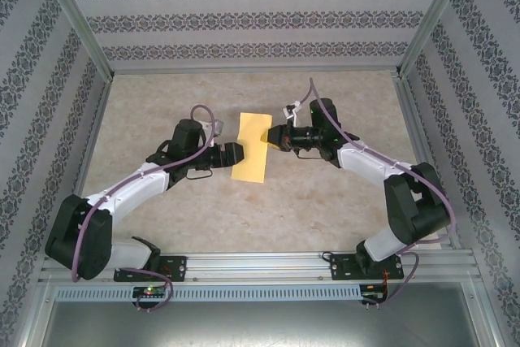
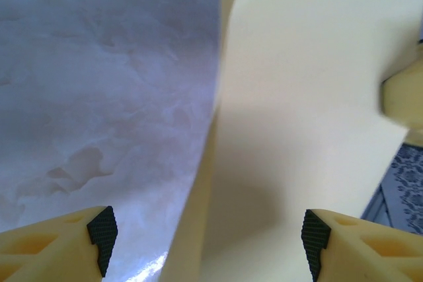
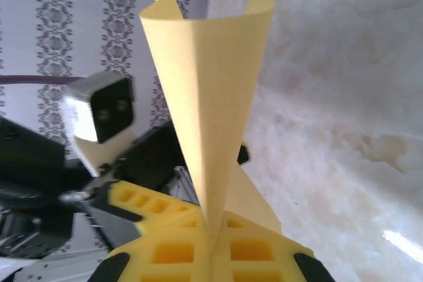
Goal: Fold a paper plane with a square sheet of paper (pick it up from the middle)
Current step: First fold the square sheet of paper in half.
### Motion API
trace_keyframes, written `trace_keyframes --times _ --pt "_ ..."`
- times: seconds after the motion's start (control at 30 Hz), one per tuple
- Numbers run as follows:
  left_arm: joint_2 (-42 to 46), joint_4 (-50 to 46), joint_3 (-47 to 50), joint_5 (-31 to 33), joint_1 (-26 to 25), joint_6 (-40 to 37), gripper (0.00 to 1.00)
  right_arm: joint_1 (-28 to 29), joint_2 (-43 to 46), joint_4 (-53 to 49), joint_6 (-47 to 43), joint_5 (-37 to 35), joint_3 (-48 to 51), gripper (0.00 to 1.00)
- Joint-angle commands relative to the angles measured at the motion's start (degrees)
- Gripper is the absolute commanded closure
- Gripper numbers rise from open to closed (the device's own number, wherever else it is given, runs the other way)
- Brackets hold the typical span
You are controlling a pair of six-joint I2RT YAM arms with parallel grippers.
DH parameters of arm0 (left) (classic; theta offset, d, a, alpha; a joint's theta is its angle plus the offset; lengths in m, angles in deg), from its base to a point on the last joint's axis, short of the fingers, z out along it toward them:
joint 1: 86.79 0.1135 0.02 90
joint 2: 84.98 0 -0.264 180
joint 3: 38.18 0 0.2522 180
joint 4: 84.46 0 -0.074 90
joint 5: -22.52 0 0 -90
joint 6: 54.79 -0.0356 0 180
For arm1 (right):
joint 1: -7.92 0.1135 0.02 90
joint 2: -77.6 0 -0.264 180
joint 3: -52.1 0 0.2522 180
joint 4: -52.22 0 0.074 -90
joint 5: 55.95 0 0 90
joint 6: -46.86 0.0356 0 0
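Observation:
The square sheet of paper [image 1: 252, 148] is mustard yellow and doubled over into a tall narrow rectangle at the middle of the table. My right gripper [image 1: 270, 137] is shut on its right edge. In the right wrist view the paper [image 3: 211, 77] rises from the pinched yellow fingers [image 3: 172, 255] as a narrow V with two free corners on top. My left gripper [image 1: 238, 153] is at the paper's left edge. Its black pads [image 2: 102, 236] stand wide apart, open, with the paper's layers [image 2: 297, 110] between them and untouched.
The beige marbled table [image 1: 325, 201] is walled by patterned panels [image 1: 244, 18] on three sides, with aluminium posts at the corners. A metal rail [image 1: 260, 262] carrying both arm bases runs along the near edge. The left arm's wrist camera [image 3: 99, 117] sits close behind the paper.

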Motion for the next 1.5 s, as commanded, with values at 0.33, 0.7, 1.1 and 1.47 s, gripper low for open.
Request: trace_keyframes --times 0.33,0.7,1.1,1.47 --pt "0.51 19.52 3.19 -15.57 2.79 8.35 0.24 -0.57 2.79 7.93 8.37 3.23 -3.00 1.00" --pt "0.69 12.61 0.70 -17.36 3.04 5.99 0.44 -1.58 2.29 7.63 8.23 3.13 -3.18 0.99" --pt "1.73 7.64 0.01 -17.22 3.50 4.16 0.66 -2.13 1.16 6.92 7.24 4.32 -3.61 0.97" --pt "2.11 10.98 0.21 -17.21 3.87 7.58 0.85 -1.75 1.08 7.23 6.27 3.70 -2.58 0.80"
